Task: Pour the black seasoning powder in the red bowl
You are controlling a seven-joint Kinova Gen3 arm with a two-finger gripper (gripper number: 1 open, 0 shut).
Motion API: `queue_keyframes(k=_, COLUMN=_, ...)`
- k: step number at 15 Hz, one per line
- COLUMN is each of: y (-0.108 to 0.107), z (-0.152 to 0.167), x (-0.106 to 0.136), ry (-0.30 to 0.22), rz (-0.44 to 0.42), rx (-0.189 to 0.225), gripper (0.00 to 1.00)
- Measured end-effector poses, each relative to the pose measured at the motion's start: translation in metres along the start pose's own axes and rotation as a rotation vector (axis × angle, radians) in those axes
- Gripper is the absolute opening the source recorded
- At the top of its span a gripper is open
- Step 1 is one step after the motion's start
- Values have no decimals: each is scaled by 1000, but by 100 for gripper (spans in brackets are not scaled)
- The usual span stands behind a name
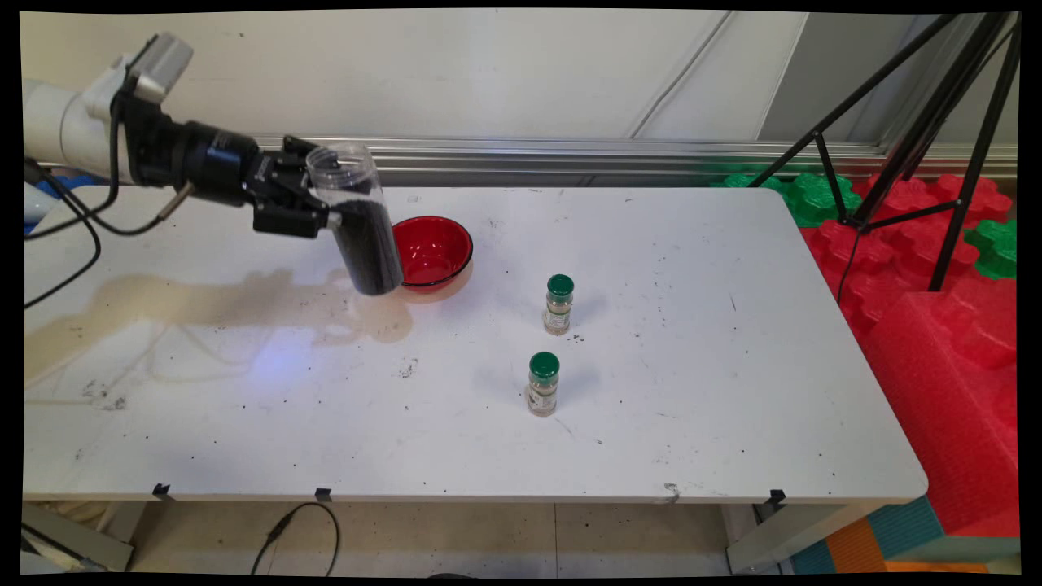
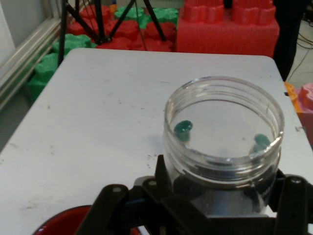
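Observation:
My gripper (image 1: 330, 207) is shut on a clear plastic jar (image 1: 358, 220) filled mostly with black grains, held above the table and tilted, its open mouth up and its base hanging next to the left rim of a red bowl (image 1: 431, 252). The hand view looks past the jar's open mouth (image 2: 225, 127), clamped between the black fingers (image 2: 288, 196); the bowl's rim (image 2: 63, 223) shows at the bottom left. Two small spice jars with green lids stand upright to the right: one farther back (image 1: 558, 305), one nearer the front (image 1: 543, 384).
The white table (image 1: 733, 391) carries scattered black specks. Red and green foam blocks (image 1: 936, 268) and a black tripod (image 1: 920, 138) stand off the table's right end. A metal rail runs along the wall behind.

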Motion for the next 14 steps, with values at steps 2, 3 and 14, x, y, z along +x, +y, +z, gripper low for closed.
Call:
queue_keyframes(k=2, y=-8, z=-4, x=9, ry=0, rz=-5, rx=18, gripper=0)
queue_keyframes(k=3, y=-10, z=-6, x=11, ry=0, rz=-6, rx=24, gripper=0)
queue_keyframes(k=14, y=-54, z=-20, x=44, ry=-13, rz=-14, rx=129, gripper=0)
